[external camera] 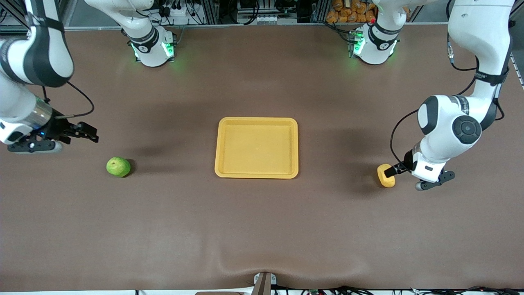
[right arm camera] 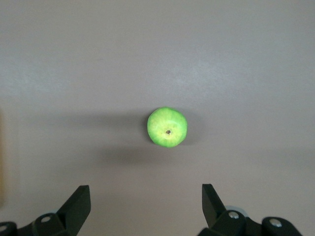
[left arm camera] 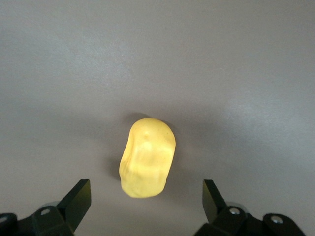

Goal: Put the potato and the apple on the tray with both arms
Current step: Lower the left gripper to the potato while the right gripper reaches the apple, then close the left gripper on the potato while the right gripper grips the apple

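Observation:
The yellow tray [external camera: 256, 121] lies in the middle of the brown table with nothing on it. The green apple [external camera: 118, 166] [right arm camera: 167, 127] rests on the table toward the right arm's end. My right gripper [external camera: 89, 134] [right arm camera: 146, 199] hangs open above the table near it, the apple ahead of its fingertips [right arm camera: 78, 199]. The yellow-orange potato [external camera: 386, 175] [left arm camera: 147, 157] lies toward the left arm's end. My left gripper [external camera: 395, 169] [left arm camera: 146, 196] is above it and open; in its camera view the potato's near end just reaches the line between the fingertips [left arm camera: 212, 196], touching neither.
Both arm bases [external camera: 153, 49] [external camera: 372, 47] glow green along the table's back edge. A small bracket [external camera: 264, 282] sits at the table edge nearest the front camera. Bare brown table [external camera: 262, 225] surrounds the tray on every side.

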Available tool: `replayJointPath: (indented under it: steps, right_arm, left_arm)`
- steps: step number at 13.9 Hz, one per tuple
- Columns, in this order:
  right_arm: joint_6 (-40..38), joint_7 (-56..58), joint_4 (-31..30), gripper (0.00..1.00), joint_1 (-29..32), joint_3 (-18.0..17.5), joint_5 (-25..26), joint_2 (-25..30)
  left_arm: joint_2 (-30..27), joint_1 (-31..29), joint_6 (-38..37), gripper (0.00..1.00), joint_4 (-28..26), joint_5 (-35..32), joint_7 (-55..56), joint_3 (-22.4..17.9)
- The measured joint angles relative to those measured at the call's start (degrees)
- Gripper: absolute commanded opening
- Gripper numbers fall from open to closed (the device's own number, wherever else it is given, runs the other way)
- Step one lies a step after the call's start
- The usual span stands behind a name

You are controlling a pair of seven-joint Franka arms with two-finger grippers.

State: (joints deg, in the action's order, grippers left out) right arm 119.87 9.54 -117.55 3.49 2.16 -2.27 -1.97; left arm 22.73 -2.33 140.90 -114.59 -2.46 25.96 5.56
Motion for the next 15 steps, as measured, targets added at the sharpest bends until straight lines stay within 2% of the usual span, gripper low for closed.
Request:
replayJointPath:
  steps: [6, 11, 13, 15]
  right_arm:
    - [8.42, 11.13, -0.53, 1.00, 1.11, 0.28, -0.02, -8.59]
    - [12.59, 18.39, -0.55, 1.00, 1.34, 0.05, -0.11, -13.54]
    - [14.51, 21.87, -0.55, 1.00, 1.41, 0.12, -1.97, -15.82]
    - [14.76, 24.30, -0.57, 1.00, 1.54, 0.19, -4.07, -17.63]
  left_arm:
    - [3.55, 0.00, 2.87, 0.99, 0.00, -0.10, 0.00, -0.01]
    - [5.52, -0.05, 4.98, 0.93, 0.00, -0.13, 0.00, -0.04]
    - [6.57, -0.07, 6.22, 0.84, 0.00, -0.14, 0.00, -0.04]
    - [7.45, -0.08, 6.88, 0.66, 0.00, -0.15, 0.01, -0.05]
